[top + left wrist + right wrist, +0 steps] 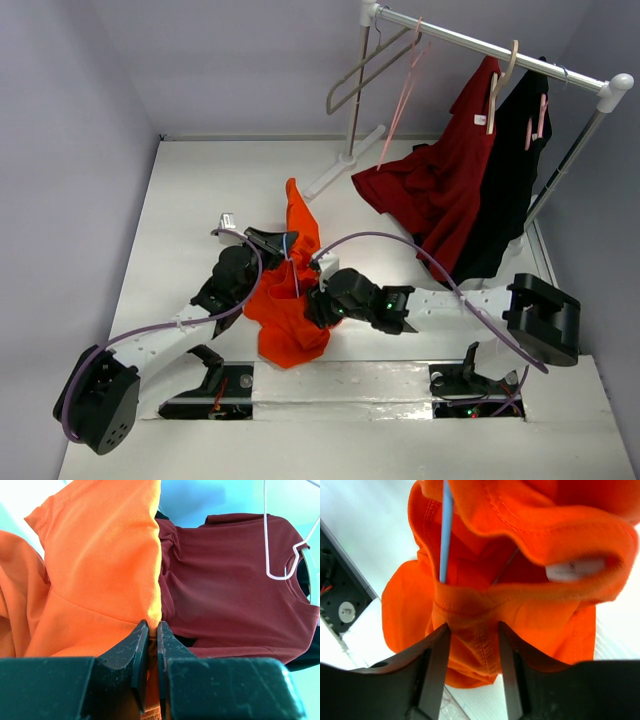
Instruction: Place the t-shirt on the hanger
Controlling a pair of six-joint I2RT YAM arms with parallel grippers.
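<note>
The orange t-shirt [288, 312] hangs bunched between my two grippers, just above the table in front of the arm bases. My left gripper [278, 243] is shut on an edge of its fabric, pinched thin between the jaws [152, 625]. The light-blue hanger [445, 530] runs as a thin rod down into the shirt's folds; only a short blue line of it [294, 270] shows from above. My right gripper [318, 303] stands open, its fingertips [474, 627] straddling a seamed fold of the t-shirt [485, 610] below the collar. A white tag [575, 569] shows inside the collar.
A clothes rack [490, 45] stands at the back right with a beige hanger [365, 70], a pink hanger [405, 90], a dark red shirt [440, 185] and a black garment [510, 170]. Its white foot [345, 165] rests on the table. A small grey camera mount sits on the left wrist.
</note>
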